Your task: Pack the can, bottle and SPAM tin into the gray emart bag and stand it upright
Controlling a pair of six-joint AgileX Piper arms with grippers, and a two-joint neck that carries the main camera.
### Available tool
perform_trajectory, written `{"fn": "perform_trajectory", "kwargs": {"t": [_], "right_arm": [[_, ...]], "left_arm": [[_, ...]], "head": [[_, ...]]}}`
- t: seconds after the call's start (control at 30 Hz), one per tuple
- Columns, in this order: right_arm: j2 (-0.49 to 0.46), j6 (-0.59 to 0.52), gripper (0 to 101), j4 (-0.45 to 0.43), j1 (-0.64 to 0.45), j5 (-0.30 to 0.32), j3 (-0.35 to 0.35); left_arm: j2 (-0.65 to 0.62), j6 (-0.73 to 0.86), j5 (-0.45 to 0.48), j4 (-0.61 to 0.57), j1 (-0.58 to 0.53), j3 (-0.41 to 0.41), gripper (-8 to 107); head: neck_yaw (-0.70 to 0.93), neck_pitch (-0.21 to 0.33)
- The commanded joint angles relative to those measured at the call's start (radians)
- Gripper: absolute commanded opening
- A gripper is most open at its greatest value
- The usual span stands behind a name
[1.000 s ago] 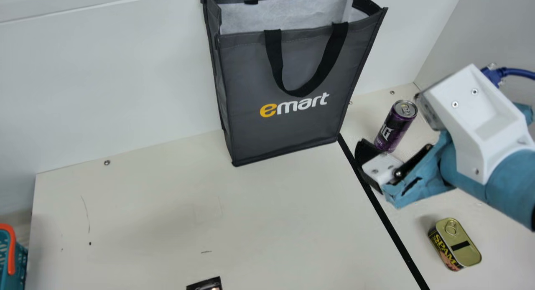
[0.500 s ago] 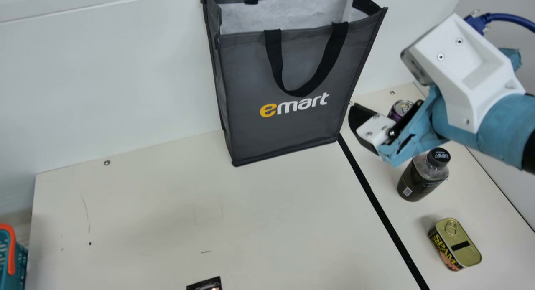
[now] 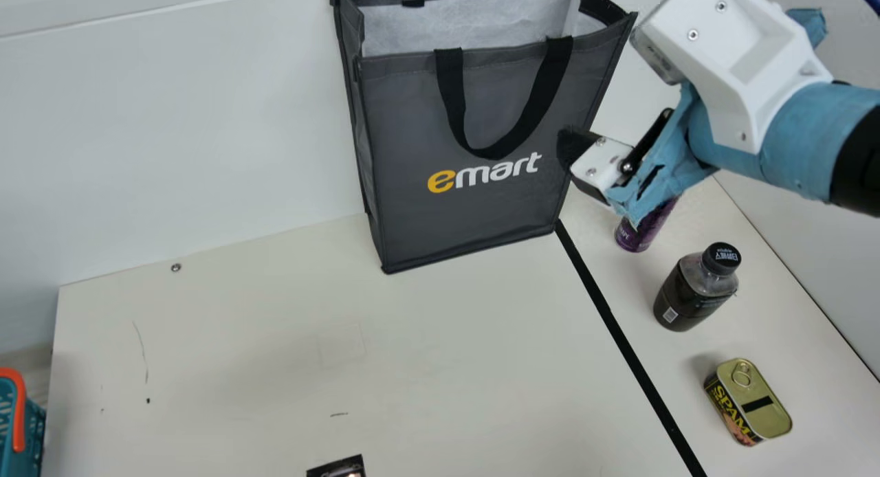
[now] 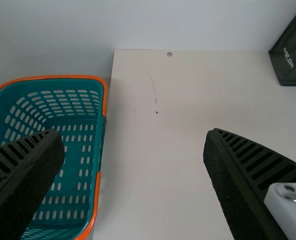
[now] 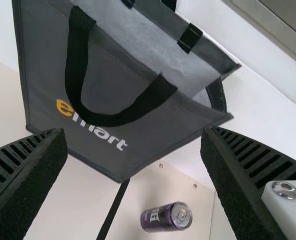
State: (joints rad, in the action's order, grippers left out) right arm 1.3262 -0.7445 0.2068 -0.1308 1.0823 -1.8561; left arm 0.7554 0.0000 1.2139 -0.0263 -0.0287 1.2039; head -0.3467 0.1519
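My right gripper (image 3: 577,162) is raised at the right side of the gray emart bag (image 3: 474,216), in front of its lower right edge. In the right wrist view, my right gripper (image 5: 133,134) is open, its fingers wide apart, with the bag (image 5: 47,75) and purple can (image 5: 158,218) beyond. The bag stands upright, its mouth open. Partly behind the gripper is the can (image 3: 636,235), upright. The dark bottle (image 3: 689,298) and SPAM tin (image 3: 762,408) stand nearer the front. My left gripper (image 4: 133,134) is open with nothing between its fingers.
A teal basket (image 4: 101,150) with an orange rim stands beyond the table's left edge. A black line (image 3: 639,367) crosses the table between the bag and the goods. A small dark packet (image 3: 338,468) lies at the front edge. A white wall (image 3: 206,119) rises behind the bag.
My right arm has risen and shifted back toward the bag, its gripper empty. The bottle, hidden earlier behind the arm, has come into sight; the can is now partly covered. The bag has stayed put.
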Motion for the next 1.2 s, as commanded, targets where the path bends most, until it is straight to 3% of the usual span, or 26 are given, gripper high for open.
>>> {"fn": "perform_trajectory", "kwargs": {"t": [0.0,0.73,1.17], "right_arm": [[0.018,-0.016,95,0.002,0.002,-0.007,-0.023],[0.242,-0.159,95,0.02,0.034,-0.042,-0.229],[0.383,-0.27,95,0.051,0.059,-0.023,-0.351]], "left_arm": [[0.0,0.0,0.0,0.0,0.0,0.0,90],[0.0,0.0,0.0,0.0,0.0,0.0,90],[0.0,0.0,0.0,0.0,0.0,0.0,90]], "head": [[-0.002,0.023],[-0.002,0.023],[-0.002,0.023]]}}
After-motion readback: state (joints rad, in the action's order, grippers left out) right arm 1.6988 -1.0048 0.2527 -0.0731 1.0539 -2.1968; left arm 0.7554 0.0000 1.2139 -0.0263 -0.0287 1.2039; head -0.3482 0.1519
